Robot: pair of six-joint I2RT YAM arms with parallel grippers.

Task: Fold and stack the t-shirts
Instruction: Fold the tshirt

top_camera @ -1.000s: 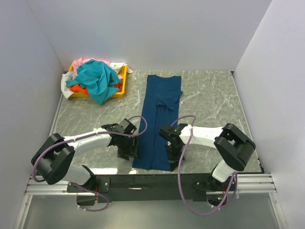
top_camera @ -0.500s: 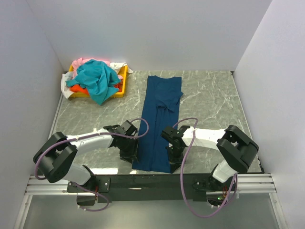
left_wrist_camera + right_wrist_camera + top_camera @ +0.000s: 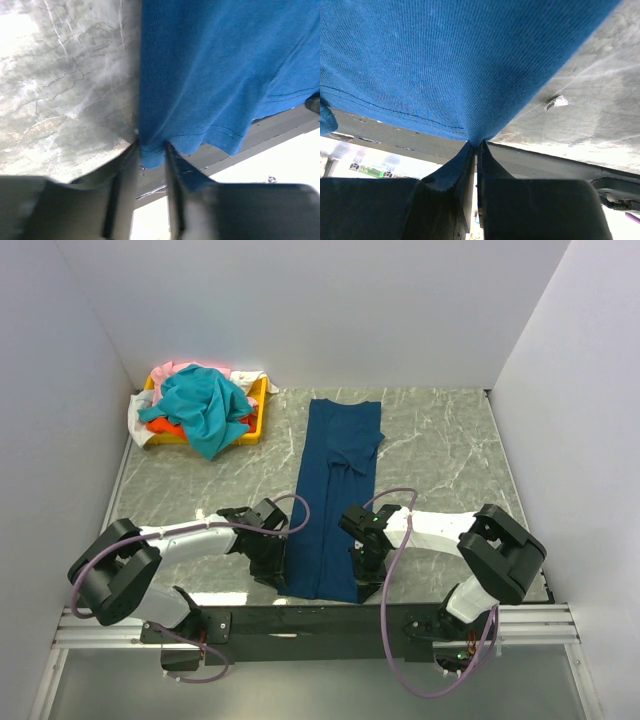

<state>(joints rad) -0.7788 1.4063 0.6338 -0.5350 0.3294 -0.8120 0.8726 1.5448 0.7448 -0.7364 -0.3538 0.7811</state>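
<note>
The navy blue t-shirt (image 3: 335,490) lies as a long narrow strip down the middle of the table, its hem at the near edge. My left gripper (image 3: 277,574) is closing on the hem's left corner (image 3: 152,152). My right gripper (image 3: 362,578) is shut on the hem's right corner (image 3: 475,135). Both corners are between the fingers just above the table's near edge. The teal t-shirt (image 3: 203,405) lies on top of a pile with orange (image 3: 163,426), pink (image 3: 178,368) and white (image 3: 138,418) shirts at the back left.
The pile sits in a yellow tray (image 3: 258,410) at the back left corner. White walls close in the table on three sides. The black front rail (image 3: 320,618) runs just below the shirt's hem.
My left gripper has moved slightly toward the near edge and closed further around the hem's left corner. The shirt's lower part has narrowed slightly.
</note>
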